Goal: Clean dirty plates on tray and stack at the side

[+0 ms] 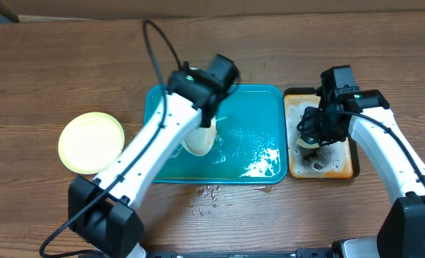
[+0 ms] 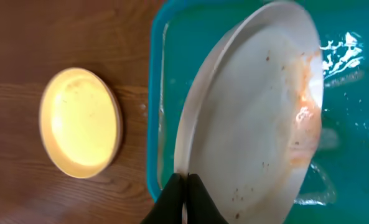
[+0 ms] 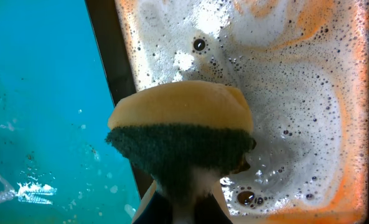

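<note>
So only the yellow plate (image 1: 91, 142) sits at the tray's (image 1: 259, 107) nine o'clock; left jaws clamp a smeared plate (image 2: 252, 124), right jaws a sponge (image 3: 181, 118)

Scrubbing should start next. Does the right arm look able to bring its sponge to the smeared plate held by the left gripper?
Probably yes. The left gripper holds the plate by its rim, tilted over the teal tray, and only wet tray lies between it and the sponge in the right gripper.

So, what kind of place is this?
Probably a robot test bench arranged for dishwashing: a wooden table, a wet teal tray, and a sponge over a foamy tray.
</note>
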Robot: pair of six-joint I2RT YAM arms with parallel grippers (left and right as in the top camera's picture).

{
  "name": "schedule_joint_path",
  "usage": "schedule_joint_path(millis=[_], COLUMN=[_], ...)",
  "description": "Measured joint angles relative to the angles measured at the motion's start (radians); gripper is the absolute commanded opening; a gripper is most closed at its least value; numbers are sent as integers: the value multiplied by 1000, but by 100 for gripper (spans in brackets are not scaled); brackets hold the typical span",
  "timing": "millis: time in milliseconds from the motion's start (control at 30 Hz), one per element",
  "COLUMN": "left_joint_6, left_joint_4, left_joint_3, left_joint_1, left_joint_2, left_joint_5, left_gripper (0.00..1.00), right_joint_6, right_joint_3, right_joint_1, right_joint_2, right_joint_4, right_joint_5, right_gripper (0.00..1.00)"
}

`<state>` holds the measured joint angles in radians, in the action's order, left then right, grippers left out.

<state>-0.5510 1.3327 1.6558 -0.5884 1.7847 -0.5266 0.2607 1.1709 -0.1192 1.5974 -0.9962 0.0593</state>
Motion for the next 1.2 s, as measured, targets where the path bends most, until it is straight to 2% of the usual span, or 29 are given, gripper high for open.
schedule_joint_path(millis=[200,367,667,733,767,800,833,867,1033,1200], left_joint_6=[-61,-79,-114,-124,-126,-129,-132,-127,-53,82], left_joint_4=[2,2,41,44,44,44,43,42,40,38], left_joint_3=[0,0,0,0,0,0,0,0,0,0], left_joint_1=[-104,-159,-148,-117,-94,-72,-47,-16,141,304], left_joint_2=[0,0,0,0,0,0,0,0,0,0], left_joint_5=[-218,-322,-293,-242,-206,-177,-142,-97,139,341], left_gripper=[4,4,6,16,29,33,48,52,67,68], right_joint_6=[0,0,0,-1,1,1,-2,-3,-4,-3], right_joint_3=[0,0,0,0,0,0,0,0,0,0], right_joint_1=[0,0,0,0,0,0,0,0,0,0], right_joint_2=[0,0,0,0,0,0,0,0,0,0], right_joint_4=[0,0,-12,-13,-13,-13,-13,-13,-16,-19], right_joint_5=[-12,-14,-15,-15,-15,-15,-14,-15,-15,-15], right_gripper=[5,5,6,10,11,12,12,14,15,15])
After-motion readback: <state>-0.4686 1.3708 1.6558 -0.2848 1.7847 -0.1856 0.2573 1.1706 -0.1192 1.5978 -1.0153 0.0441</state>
